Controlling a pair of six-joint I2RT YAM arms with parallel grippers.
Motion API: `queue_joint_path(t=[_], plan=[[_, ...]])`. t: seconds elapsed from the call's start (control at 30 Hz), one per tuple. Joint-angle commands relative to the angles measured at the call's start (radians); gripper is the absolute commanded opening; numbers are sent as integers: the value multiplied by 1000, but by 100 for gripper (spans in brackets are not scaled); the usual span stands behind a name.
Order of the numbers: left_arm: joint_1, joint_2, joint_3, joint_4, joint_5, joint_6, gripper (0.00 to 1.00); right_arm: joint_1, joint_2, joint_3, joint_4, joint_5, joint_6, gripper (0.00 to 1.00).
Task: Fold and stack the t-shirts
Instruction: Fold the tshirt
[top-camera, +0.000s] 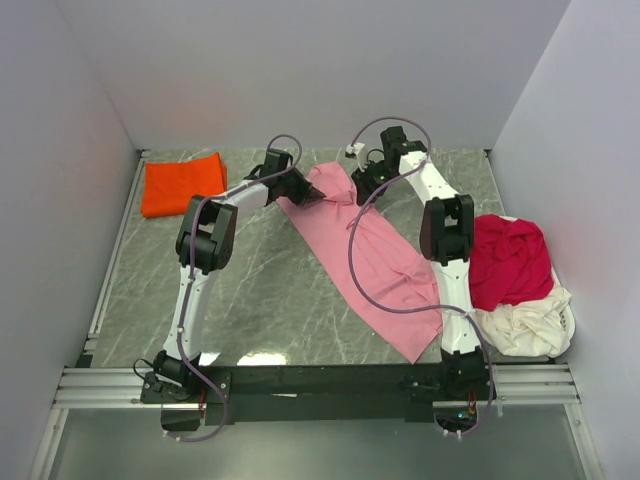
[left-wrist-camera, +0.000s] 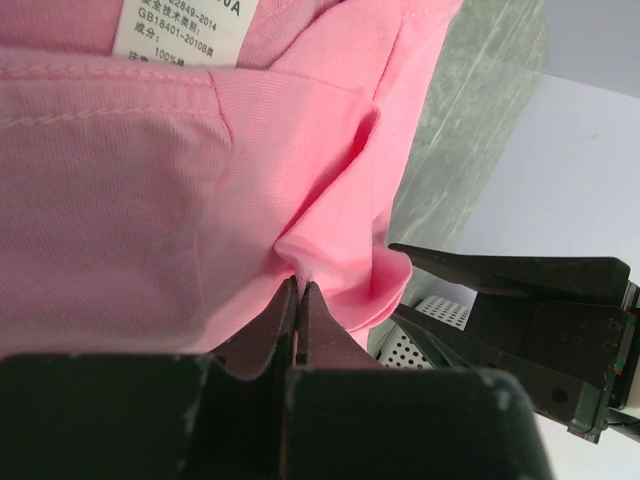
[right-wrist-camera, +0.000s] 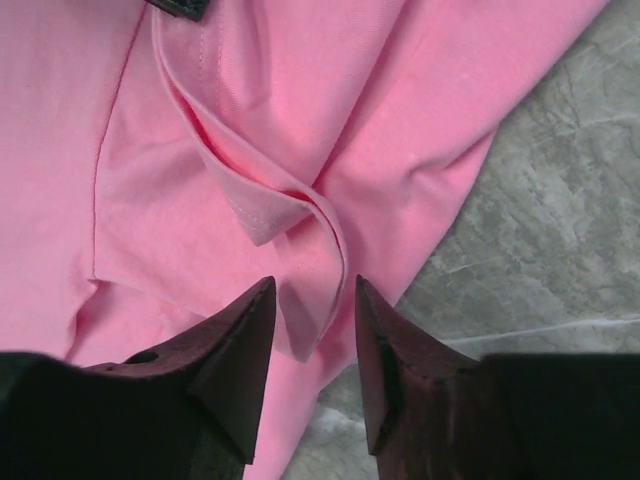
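Top view: catches the pink t-shirt (top-camera: 375, 255) stretched as a long band on the table (top-camera: 260, 290), lengthwise from far-centre toward the near right corner. Left wrist: shows the left pincer (left-wrist-camera: 297, 290) clamped on a pinch of pink cloth near the neck label (left-wrist-camera: 185, 30). Right wrist: finds the right pincer (right-wrist-camera: 315, 300) parted, straddling a folded hem, not yet gripping. Looks like spreading before folding; calls next for closing right, then drawing the far edge flat.
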Motion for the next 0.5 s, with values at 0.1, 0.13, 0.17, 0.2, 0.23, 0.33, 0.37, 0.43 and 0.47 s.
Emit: queue_joint_path(t=[0.1, 0.13, 0.17, 0.2, 0.23, 0.33, 0.37, 0.43, 0.47], plan=[[5, -8, 21, 42, 24, -1, 0, 10, 8, 47, -23, -1, -24, 40], [5, -8, 21, 44, 25, -1, 0, 10, 8, 49, -23, -1, -26, 39], [7, -8, 21, 44, 25, 1, 0, 10, 6, 49, -25, 0, -26, 38], [7, -8, 21, 41, 25, 2, 0, 10, 9, 47, -25, 2, -26, 37], [8, -8, 21, 41, 27, 4, 0, 11, 9, 49, -28, 2, -28, 36], [10, -8, 24, 41, 32, 5, 0, 11, 11, 53, -28, 13, -26, 34], [10, -8, 25, 42, 35, 10, 0, 14, 14, 56, -31, 16, -26, 34], [10, -2, 33, 38, 42, 13, 0, 20, 20, 67, -37, 40, -26, 34], [11, -2, 36, 36, 45, 16, 1, 23, 20, 69, -40, 48, -23, 34]])
